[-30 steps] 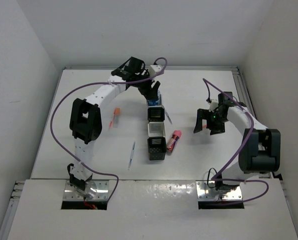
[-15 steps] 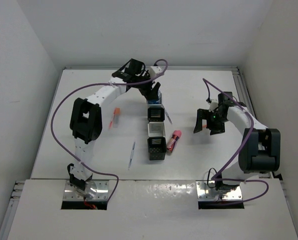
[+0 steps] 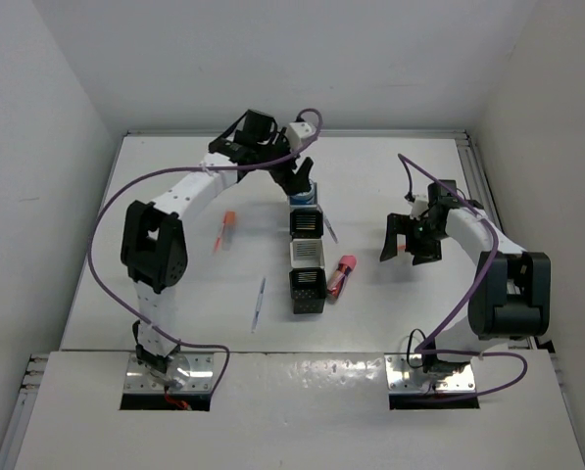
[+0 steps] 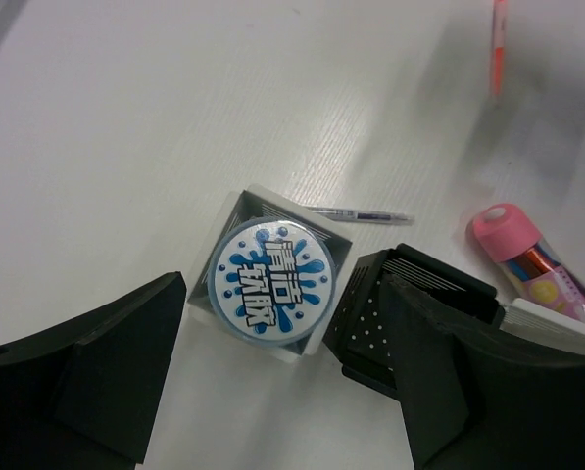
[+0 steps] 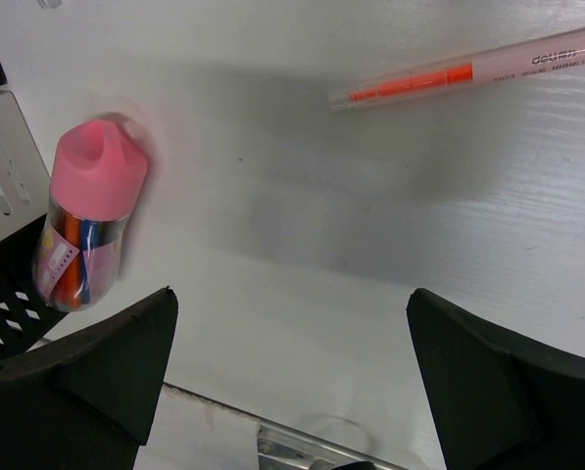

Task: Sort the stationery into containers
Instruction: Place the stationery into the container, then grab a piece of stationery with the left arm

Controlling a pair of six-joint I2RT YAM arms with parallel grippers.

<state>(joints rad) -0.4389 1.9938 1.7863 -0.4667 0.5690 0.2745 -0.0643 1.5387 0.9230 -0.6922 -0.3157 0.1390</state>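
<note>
Roll (image 4: 272, 282) is seated flat in white cup (image 4: 235, 211), hence left claw (image 3: 299, 179) is held wide above it; right claw (image 5: 292, 323) is spread wide, empty.

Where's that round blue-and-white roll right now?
In the left wrist view, the roll sits inside the white cup at the far end of the container row, beside a black mesh cup.

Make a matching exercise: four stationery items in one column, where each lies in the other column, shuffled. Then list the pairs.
1. round blue-and-white roll
2. stubby pink-capped clear tube
3. thin grey pen
4. white stick with orange cap

A. on the table, left of the row of square cups, nearer the arm bases
B. on the table, right of the row
C. inside the white cup at the row's far end
D. on the table, left of the row, farther from the bases

Pairs: 1-C, 2-B, 3-A, 4-D
</note>
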